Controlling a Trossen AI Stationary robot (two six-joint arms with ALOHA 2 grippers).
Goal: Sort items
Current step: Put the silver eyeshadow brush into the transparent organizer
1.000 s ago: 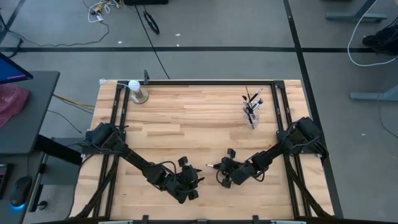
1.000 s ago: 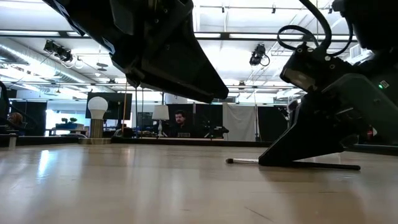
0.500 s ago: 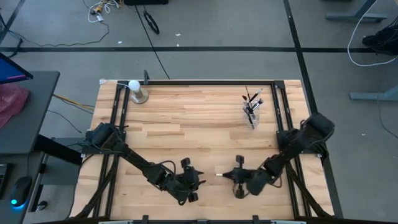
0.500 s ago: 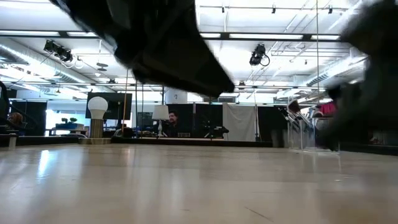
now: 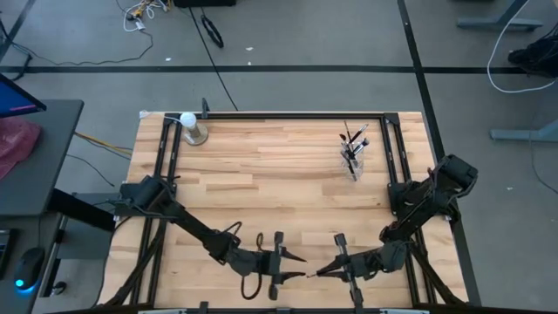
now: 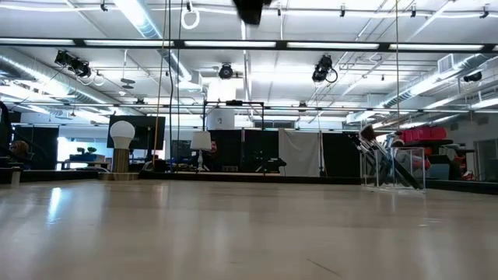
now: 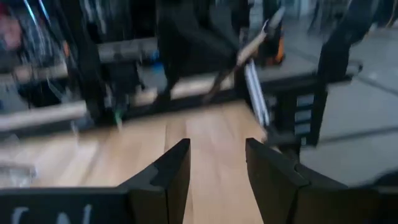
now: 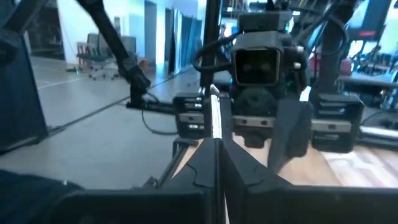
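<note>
Right gripper (image 5: pixel 324 272), at the near table edge, pinches 1 brush (image 8: pixel 214 121) with its long axis pointing left at the left gripper (image 5: pixel 299 262), fingers parted, just beside.

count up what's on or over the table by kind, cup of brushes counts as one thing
white ball on a metallic base: 1
small clear cup holding dark brushes, too small to count: 1
thin makeup brush held above the table: 1
dark robot pincers: 2, left pincer open, right pincer shut on that brush
total: 5
</note>
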